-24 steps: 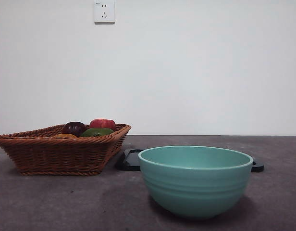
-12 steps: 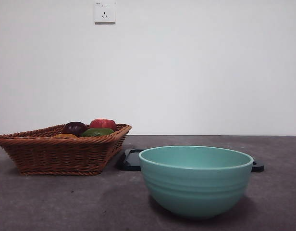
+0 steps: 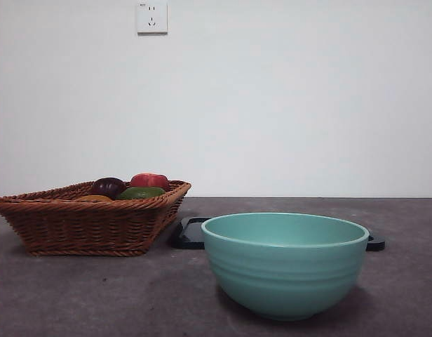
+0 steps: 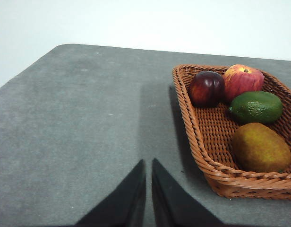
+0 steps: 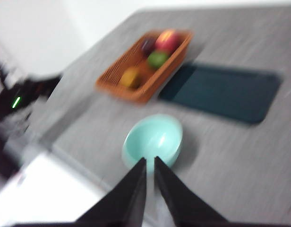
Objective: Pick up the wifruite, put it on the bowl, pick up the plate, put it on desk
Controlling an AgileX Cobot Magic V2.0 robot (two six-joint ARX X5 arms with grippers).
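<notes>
Left gripper [image 4: 146, 163]: jaws nearly closed, empty, beside the wicker basket [image 4: 197, 137]. Wifruite [image 4: 261, 147] lies in the basket's nearest corner, long axis roughly along the rim. Bowl [image 3: 285, 263] empty. Right gripper [image 5: 149, 161] closed, empty, farther off.

A pale teal-green bowl [image 3: 285, 263], faint ribbed bands ringing its outside, sits on a dark grey, slightly mottled counter [image 3: 97, 295], with a black plate [image 3: 191, 233] just behind it. Beside the bowl, a reddish-brown woven wicker basket [image 4: 202, 137] holds a dull orange-brown wifruite [image 4: 261, 147], a dark green fruit [image 4: 256, 107], a deep purple fruit [image 4: 207, 88] and a red fruit streaked with yellow [image 4: 243, 80]. Beyond the basket, the wall [image 3: 286, 98] is plain white with a white socket [image 3: 151, 17].
</notes>
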